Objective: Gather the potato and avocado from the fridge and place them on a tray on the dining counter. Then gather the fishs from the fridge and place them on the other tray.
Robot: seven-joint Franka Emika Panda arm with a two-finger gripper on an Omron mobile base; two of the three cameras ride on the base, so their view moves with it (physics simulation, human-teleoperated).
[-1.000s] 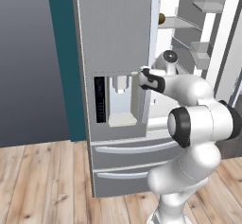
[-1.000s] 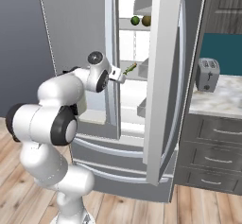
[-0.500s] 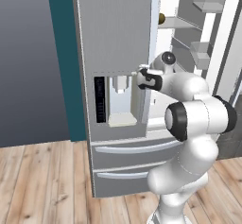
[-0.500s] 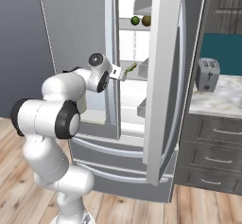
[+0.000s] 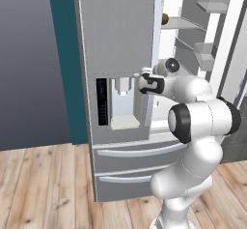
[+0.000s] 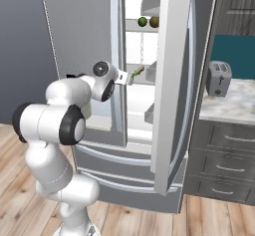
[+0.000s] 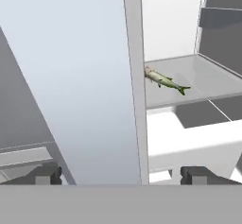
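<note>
Hand view looks along the claw [image 7: 120, 175] at the edge of the fridge's [image 5: 120, 39] left door, with the two dark fingertips [image 7: 47, 175] set wide apart at the bottom, one on each side of that door edge, and nothing between them. Past the edge, on a white shelf [image 7: 198, 79] inside, lies one fish [image 7: 163, 80], slender and grey-green, near the shelf's front edge and lying crosswise to it (its head end sits just beside the door edge in this view).

Left base view shows the white arm [image 5: 202, 121] rising in front of the fridge, its hand reaching level toward the gap between the closed left door and the open right side. The dark claw body sits just beside the water dispenser panel [image 5: 123, 100]. Below are two lower drawers [image 5: 135, 165].

Right base view shows the right door [image 6: 174, 80] swung open. On an upper shelf sit the avocado [image 6: 143, 21], dark green, and a brownish round thing, the potato [image 6: 155, 21], touching or nearly so. Lower down, the fish shows as a small green sliver beyond the hand, on the shelf by the left door's edge. To the right, a toaster [image 6: 218, 78] stands on a marbled table [image 6: 234, 105] above dark grey drawers.
</note>
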